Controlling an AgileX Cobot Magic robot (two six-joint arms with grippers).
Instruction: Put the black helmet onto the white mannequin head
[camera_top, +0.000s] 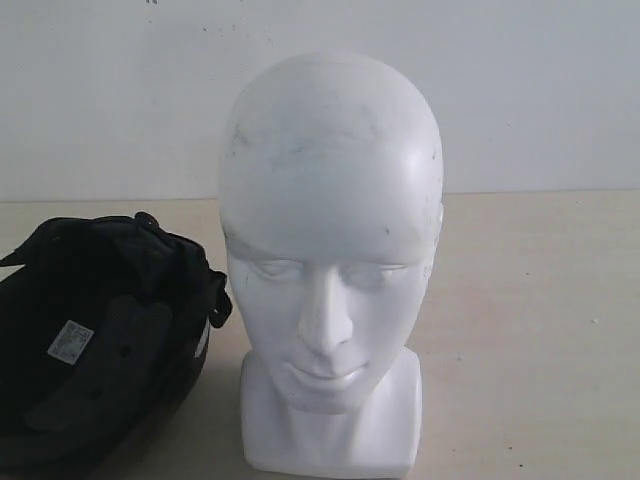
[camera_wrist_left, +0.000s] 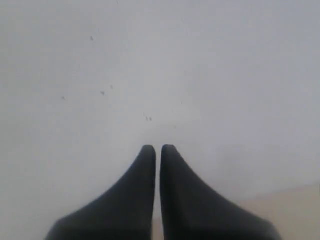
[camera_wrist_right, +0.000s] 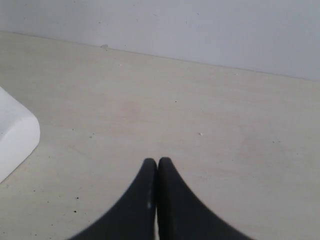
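Black helmet (camera_top: 100, 340) lies upturned just beside the white mannequin head (camera_top: 330, 270), its dark padding bearing a white label (camera_top: 70, 341) (print unreadable). Left gripper (camera_wrist_left: 158, 148) and right gripper (camera_wrist_right: 158, 160) have jaws pressed together, empty; the head's base sits beyond the right jaws, aside.

The white mannequin head (camera_top: 330, 200) looks smooth, matt, faintly scuffed. The black helmet (camera_top: 100, 340) has a padded cloth lining.
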